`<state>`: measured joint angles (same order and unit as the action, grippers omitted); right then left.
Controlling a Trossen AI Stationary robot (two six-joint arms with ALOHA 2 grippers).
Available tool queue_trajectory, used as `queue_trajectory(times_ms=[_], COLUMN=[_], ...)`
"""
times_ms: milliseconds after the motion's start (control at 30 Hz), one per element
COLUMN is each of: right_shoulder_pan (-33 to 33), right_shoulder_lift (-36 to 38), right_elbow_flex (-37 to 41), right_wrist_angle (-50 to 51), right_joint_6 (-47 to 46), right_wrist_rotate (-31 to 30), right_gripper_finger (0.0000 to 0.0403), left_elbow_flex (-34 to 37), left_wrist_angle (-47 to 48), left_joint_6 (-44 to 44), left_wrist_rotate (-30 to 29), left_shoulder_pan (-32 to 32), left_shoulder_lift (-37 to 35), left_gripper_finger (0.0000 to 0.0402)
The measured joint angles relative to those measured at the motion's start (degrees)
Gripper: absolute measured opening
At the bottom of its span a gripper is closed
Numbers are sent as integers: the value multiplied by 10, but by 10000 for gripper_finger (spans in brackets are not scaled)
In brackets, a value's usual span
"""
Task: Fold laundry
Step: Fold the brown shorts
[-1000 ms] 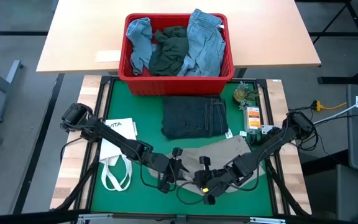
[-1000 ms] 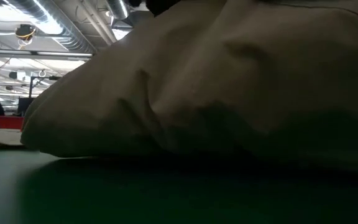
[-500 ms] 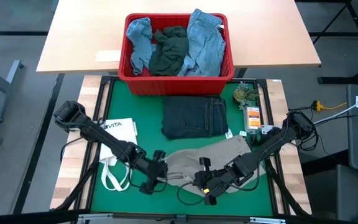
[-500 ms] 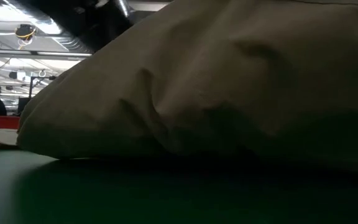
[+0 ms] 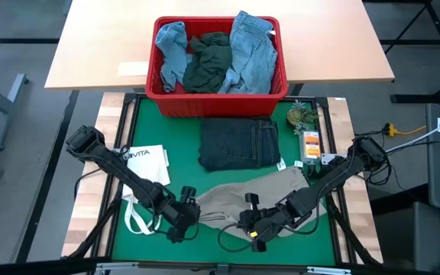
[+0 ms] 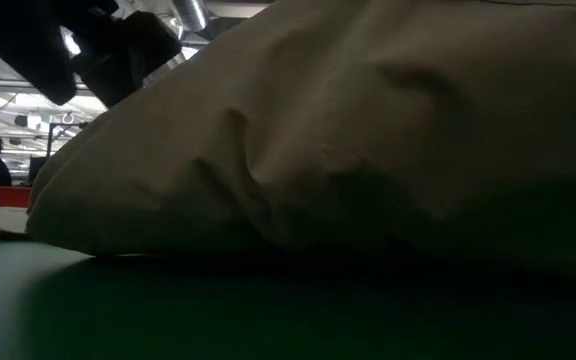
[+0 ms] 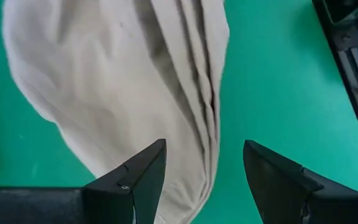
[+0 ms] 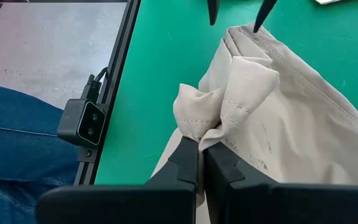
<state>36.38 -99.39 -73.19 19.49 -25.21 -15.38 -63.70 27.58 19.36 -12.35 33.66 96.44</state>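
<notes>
The beige piece (image 5: 258, 197) lies humped on the green mat (image 5: 159, 130) near the front edge and fills the low view (image 6: 368, 130). My right gripper (image 8: 199, 148) is shut on a bunched part of it, at its near side (image 5: 254, 228). My left gripper (image 7: 204, 149) stands open, pointing down over the piece's left end (image 5: 186, 216). Its fingers are on either side of the pleated edge (image 7: 197, 93), and I cannot tell whether they touch it. Folded dark jeans (image 5: 239, 145) lie flat mid-table. My right gripper pinches a gathered bunch of the beige piece's hemmed edge (image 8: 219, 121) between its two fingers, several layers together. The fingers slant down from the table's right side. The bunch stands raised above the fingertips, and the rest of the piece (image 8: 291, 124) lies slack on the mat.
A red basket (image 5: 166, 99) at the far edge holds light blue and dark green-grey pieces. A white tote bag (image 5: 145, 183) lies at the left. A small plant (image 5: 302, 116) and an orange packet (image 5: 310, 145) sit at the right. A person's jeans (image 8: 17, 155) show beyond the near edge, past a small camera (image 8: 82, 121).
My left gripper has gone toward the table's left edge along the beige piece and has tipped to point more steeply down. It now stands at the piece's left end. My right gripper and its bunch of cloth have kept still.
</notes>
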Motion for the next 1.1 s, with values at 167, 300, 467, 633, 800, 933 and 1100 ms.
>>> queue_trajectory(times_ms=[167,300,467,633,800,933,1100], right_shoulder_pan=[0,0,0,0,0,0,-1], right_shoulder_lift=[0,0,0,0,0,0,0], right_elbow_flex=[0,0,0,0,0,0,0], right_wrist_angle=[0,-1,-1,-2,-2,-20,-86], right_joint_6=[0,0,1,1,3,15,32], right_wrist_rotate=[0,0,6,19,42,65,107], right_gripper_finger=[5,5,5,5,6,6,6], left_elbow_flex=[0,0,0,0,0,-1,-2], left_wrist_angle=[3,4,5,16,23,58,97], left_joint_6=[-3,-4,-19,-49,-49,-45,-17], left_wrist_rotate=[12,12,-14,-31,39,111,191], left_shoulder_pan=[5,5,-3,-15,-22,-22,-14], left_shoulder_lift=[25,54,86,88,69,49,0], left_gripper_finger=[207,207,204,147,24,13,6])
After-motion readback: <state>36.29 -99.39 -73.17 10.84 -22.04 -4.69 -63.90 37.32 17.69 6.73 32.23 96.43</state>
